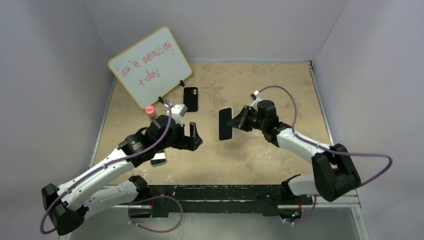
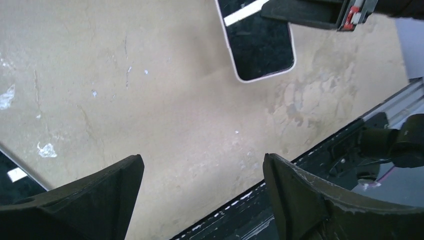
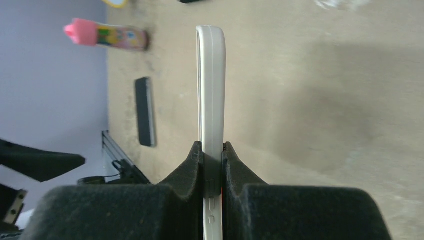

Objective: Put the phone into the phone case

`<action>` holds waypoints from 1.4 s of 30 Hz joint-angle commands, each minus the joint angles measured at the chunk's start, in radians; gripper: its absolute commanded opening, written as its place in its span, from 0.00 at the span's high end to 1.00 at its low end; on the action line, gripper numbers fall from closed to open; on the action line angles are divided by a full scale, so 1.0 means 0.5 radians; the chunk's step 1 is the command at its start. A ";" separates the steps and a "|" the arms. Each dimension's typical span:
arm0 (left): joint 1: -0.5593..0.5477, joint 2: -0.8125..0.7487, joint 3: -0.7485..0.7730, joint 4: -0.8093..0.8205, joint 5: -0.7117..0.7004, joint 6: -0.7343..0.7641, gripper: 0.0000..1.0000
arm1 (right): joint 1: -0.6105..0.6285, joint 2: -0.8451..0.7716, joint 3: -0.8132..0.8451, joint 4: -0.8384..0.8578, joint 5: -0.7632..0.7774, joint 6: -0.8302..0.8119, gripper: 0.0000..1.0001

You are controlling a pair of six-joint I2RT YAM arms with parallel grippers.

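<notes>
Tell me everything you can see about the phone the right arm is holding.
The phone is slim and rectangular, with a glossy black screen facing up and a thin whitish rim with rounded corners. The right end effector pinches it across its thickness, screen and back. Whether it touches the table is unclear.

- Top view: high above the near edge, looking down over the whole table [image 1: 260,160] from afar.
- Left wrist: low over the table, facing past the left fingers [image 2: 100,200] toward the phone [image 2: 260,45].
- Right wrist: very close, edge-on to the phone between the right fingers [image 3: 175,190], facing the bottle [image 3: 115,37].
- All three share the phone.
</notes>
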 commanded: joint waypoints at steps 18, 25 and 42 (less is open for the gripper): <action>0.006 0.184 -0.059 -0.104 -0.153 -0.069 0.00 | -0.434 0.602 0.190 -0.173 -0.126 -0.273 0.59; 0.009 0.160 -0.153 -0.121 -0.537 -0.317 0.00 | -0.433 0.493 0.191 -0.318 -0.056 -0.280 0.29; 0.305 0.361 -0.182 -0.021 -0.457 -0.219 0.00 | -0.393 0.039 0.176 -0.556 0.171 -0.269 0.01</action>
